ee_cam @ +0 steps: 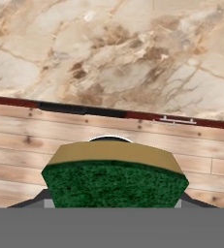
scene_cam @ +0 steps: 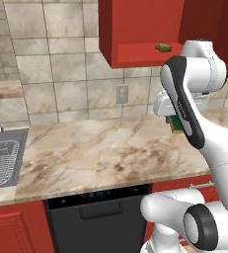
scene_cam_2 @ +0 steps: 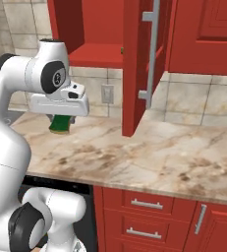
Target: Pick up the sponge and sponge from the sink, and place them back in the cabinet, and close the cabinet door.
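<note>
The tool (scene_cam_2: pixel 61 120) is clamped on the green-topped sponge (scene_cam_2: pixel 61 124), carried above the floor just in front of the marble bench (scene_cam_2: pixel 149 157), below and in front of the open red cabinet (scene_cam: pixel 135 54), where the tan sponge (scene_cam: pixel 163 47) already lies on the shelf. The soft sponge could slip from the grip on the lift, or the arm could clip the cabinet's lower edge or the open cabinet door (scene_cam_2: pixel 134 74), knocking it loose.

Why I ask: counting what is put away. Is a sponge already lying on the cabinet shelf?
Yes, the left base view shows a tan sponge lying on the shelf of the open red cabinet.
</note>
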Tool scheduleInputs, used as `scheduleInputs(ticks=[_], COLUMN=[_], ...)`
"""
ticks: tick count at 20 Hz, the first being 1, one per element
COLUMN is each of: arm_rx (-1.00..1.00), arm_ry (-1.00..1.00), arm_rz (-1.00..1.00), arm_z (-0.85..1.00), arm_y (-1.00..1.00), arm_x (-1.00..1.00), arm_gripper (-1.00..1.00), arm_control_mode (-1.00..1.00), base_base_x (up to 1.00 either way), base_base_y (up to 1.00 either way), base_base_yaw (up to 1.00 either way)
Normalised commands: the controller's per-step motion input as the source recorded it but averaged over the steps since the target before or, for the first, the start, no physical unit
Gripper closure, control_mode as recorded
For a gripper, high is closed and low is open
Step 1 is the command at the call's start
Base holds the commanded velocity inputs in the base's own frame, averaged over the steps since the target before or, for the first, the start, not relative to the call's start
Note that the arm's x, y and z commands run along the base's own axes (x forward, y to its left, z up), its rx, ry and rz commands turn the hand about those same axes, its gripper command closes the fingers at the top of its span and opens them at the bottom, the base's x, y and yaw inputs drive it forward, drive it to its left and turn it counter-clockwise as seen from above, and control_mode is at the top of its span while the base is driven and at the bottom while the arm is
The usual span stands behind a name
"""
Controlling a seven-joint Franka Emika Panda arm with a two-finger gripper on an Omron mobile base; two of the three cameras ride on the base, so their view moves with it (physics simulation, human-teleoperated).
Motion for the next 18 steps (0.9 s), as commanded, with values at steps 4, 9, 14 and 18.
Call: scheduleInputs(ticks=[4,9,14,18], arm_rx=[0.0,0.0,0.0,0.0], arm_ry=[0.0,0.0,0.0,0.0], arm_rz=[0.0,0.0,0.0,0.0], arm_z=[0.0,0.0,0.0,0.0], arm_y=[0.0,0.0,0.0,0.0], arm_x=[0.0,0.0,0.0,0.0], arm_gripper=[1.0,1.0,1.0,1.0], arm_control_mode=[1.0,1.0,1.0,1.0], base_base_x=[0.0,0.01,0.07,0.2], base_base_y=[-0.24,-0.4,-0.22,-0.08], base_base_yaw=[0.0,0.0,0.0,0.0])
